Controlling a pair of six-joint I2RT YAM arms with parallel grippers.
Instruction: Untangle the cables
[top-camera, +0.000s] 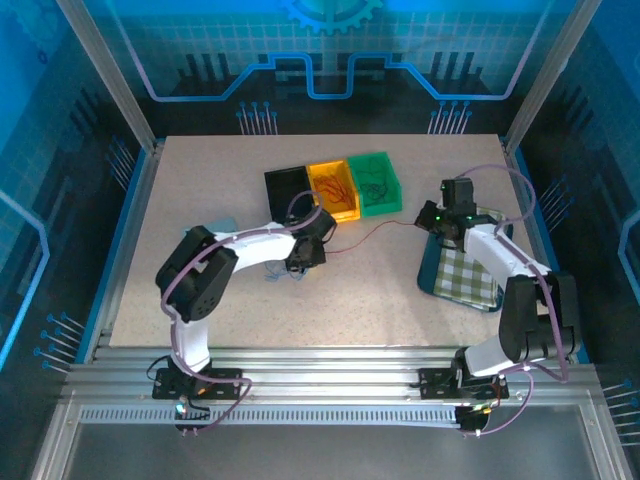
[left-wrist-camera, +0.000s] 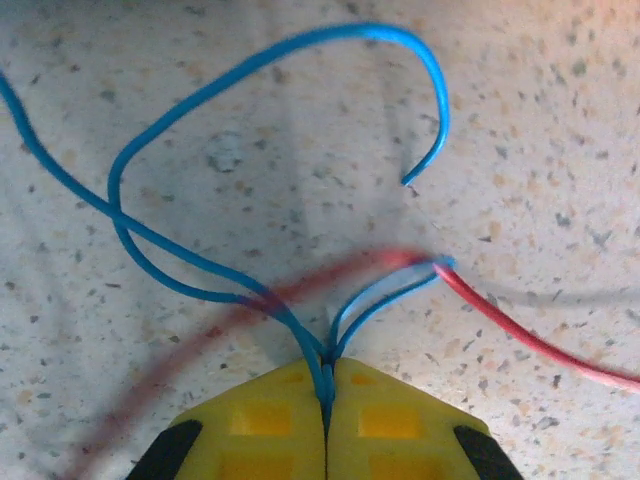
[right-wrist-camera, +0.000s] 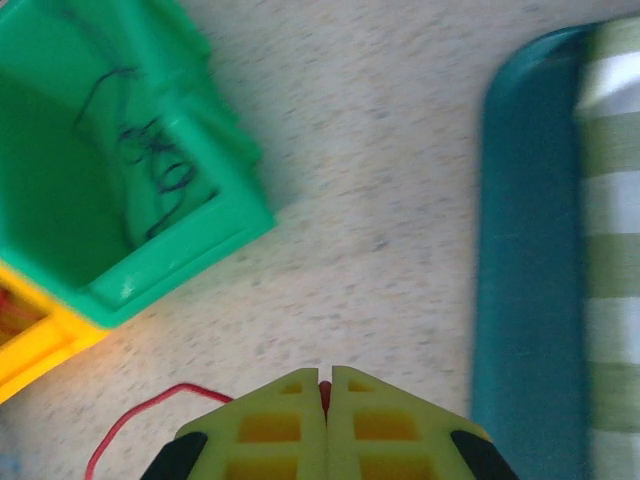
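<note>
A thin blue cable (left-wrist-camera: 250, 65) loops over the speckled table in the left wrist view, and my left gripper (left-wrist-camera: 328, 375) is shut on its strands. A red cable (left-wrist-camera: 520, 335) crosses the blue one just ahead of those fingertips. In the top view the left gripper (top-camera: 300, 262) is low over the table in front of the bins. The red cable (top-camera: 375, 235) stretches from there to my right gripper (top-camera: 428, 222). The right gripper (right-wrist-camera: 325, 380) is shut on the red cable (right-wrist-camera: 130, 415), whose end shows between the jaws.
Three bins stand in a row at the back: black (top-camera: 288, 190), orange (top-camera: 333, 190) with red wires inside, and green (top-camera: 375, 183) with a dark cable (right-wrist-camera: 160, 170). A teal tray (top-camera: 432, 268) with a green checked cloth lies under the right arm.
</note>
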